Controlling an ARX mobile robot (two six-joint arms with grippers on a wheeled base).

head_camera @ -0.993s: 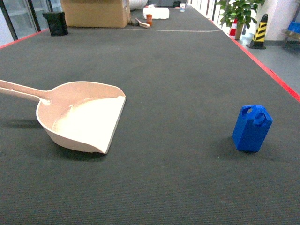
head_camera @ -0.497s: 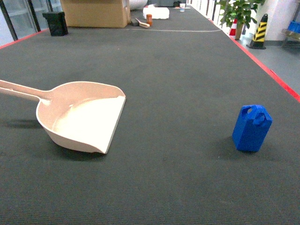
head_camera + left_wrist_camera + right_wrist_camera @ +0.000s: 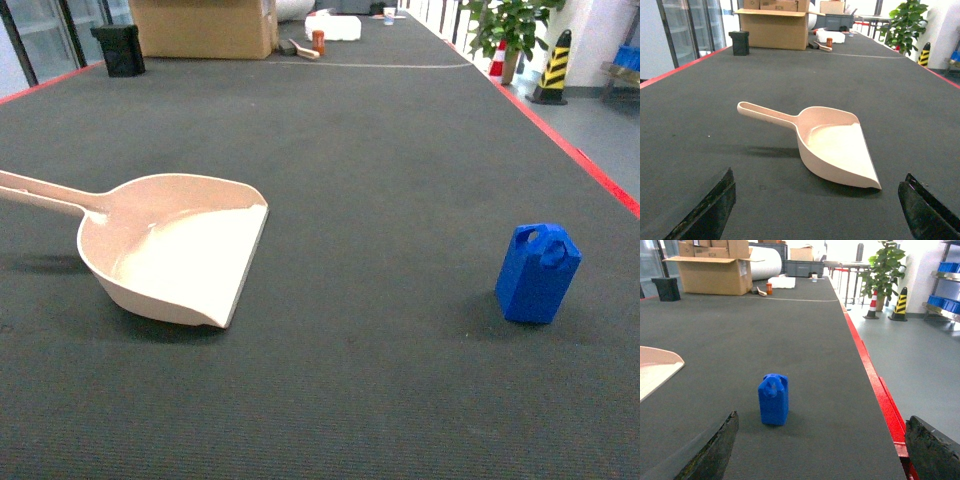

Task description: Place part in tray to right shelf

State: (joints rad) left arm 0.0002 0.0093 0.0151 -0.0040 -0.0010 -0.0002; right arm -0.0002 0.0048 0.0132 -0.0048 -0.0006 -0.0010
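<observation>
With both sets of jaws spread wide and empty, take the part, upright on the counter well right of the tray, across its 2 flat sides; it looks light, rigid, slightly slick.

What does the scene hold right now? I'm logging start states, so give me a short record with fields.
part: blue jerrycan block, upright on the dark mat, right side of head view
tray: beige scoop, empty, left side, handle pointing left
part vs tray: apart, not touching
left gripper: open, facing the tray, holding nothing
right gripper: open, facing the part, holding nothing
shelf: steel rack with blue crates at far right of right wrist view
background: cardboard box, potted plant
</observation>
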